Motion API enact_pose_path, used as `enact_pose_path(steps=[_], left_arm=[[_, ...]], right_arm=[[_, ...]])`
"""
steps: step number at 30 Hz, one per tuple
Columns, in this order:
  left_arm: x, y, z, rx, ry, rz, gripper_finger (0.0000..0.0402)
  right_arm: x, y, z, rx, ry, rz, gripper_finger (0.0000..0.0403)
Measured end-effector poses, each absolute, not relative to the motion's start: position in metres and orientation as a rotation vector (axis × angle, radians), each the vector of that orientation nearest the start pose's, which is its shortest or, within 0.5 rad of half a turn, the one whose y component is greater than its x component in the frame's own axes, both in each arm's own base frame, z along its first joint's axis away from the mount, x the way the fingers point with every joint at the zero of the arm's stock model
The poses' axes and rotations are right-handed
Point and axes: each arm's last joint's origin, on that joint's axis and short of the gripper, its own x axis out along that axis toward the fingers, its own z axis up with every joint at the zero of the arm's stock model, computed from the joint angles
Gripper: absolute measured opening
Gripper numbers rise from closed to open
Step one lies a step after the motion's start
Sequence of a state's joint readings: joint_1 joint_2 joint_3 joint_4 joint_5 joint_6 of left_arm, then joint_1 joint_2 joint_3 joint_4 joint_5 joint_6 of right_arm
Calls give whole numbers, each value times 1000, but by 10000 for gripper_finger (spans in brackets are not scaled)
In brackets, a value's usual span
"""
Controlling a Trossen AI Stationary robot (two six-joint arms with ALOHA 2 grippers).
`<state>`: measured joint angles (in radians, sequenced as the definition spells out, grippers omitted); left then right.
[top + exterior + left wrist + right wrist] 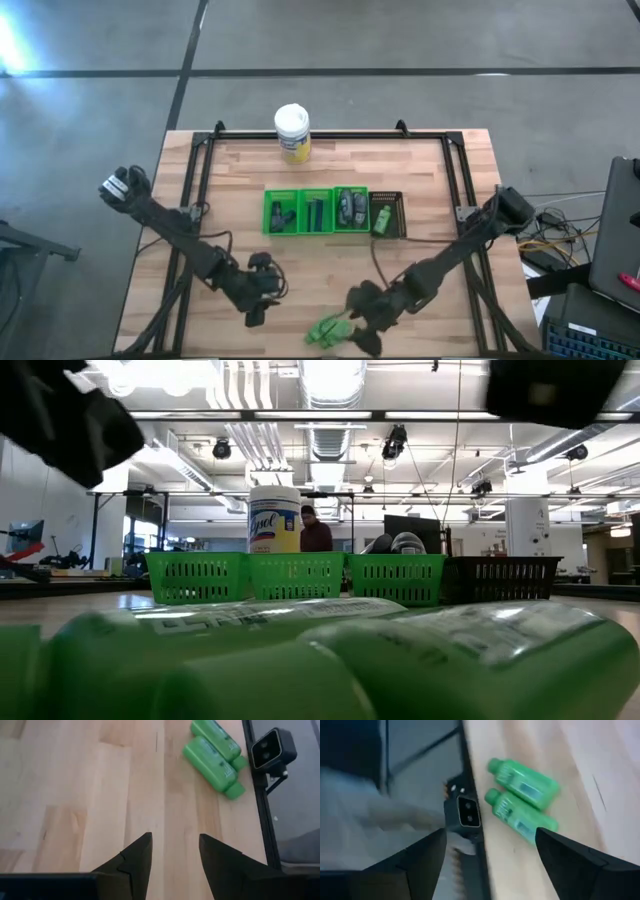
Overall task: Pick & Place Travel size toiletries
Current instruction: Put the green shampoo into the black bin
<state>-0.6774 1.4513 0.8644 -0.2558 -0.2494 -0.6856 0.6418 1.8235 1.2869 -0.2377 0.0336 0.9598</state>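
Two bright green small bottles [325, 330] lie side by side on their sides at the table's near edge. They also show in the left wrist view [215, 755], the right wrist view [520, 800] and large in the low view's foreground [330, 660]. My right gripper [358, 320] [490, 845] is open just right of them, fingers spread wide and pointing at them without touching. My left gripper [257, 302] [175, 840] is open over bare wood to their left. Dark grey items lie in the green baskets [315, 211], and one green bottle [382, 222] is in the dark basket.
A row of three green baskets and one dark basket [390, 214] stands at the table's middle. The white-lidded jar with a yellow label [292, 133] stands near the far edge. The low camera [272, 747] sits at the near edge beside the bottles. A person [316, 532] shows in the room behind.
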Motion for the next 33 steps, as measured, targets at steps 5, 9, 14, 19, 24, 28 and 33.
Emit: enact_pose_path(steps=[5, 9, 14, 19, 24, 28, 33], left_arm=[[219, -184, 203, -260, 837, -67, 167], [214, -186, 201, -282, 840, -56, 167], [211, -186, 197, -280, 840, -28, 165], [211, -185, 195, -281, 834, -14, 165], [209, -184, 193, -283, 844, -4, 165], [209, -184, 193, -268, 842, -8, 165], [210, -183, 193, -254, 838, -5, 165]], right_arm=[[341, 261, 226, 261, 874, 443, 308], [354, 268, 227, 85, 979, 433, 293], [363, 274, 207, -44, 1143, 429, 268], [375, 287, 189, -98, 1178, 545, 247], [380, 285, 190, -150, 1214, 541, 229], [382, 279, 188, -198, 1210, 535, 219], [382, 263, 168, -199, 1278, 475, 218]])
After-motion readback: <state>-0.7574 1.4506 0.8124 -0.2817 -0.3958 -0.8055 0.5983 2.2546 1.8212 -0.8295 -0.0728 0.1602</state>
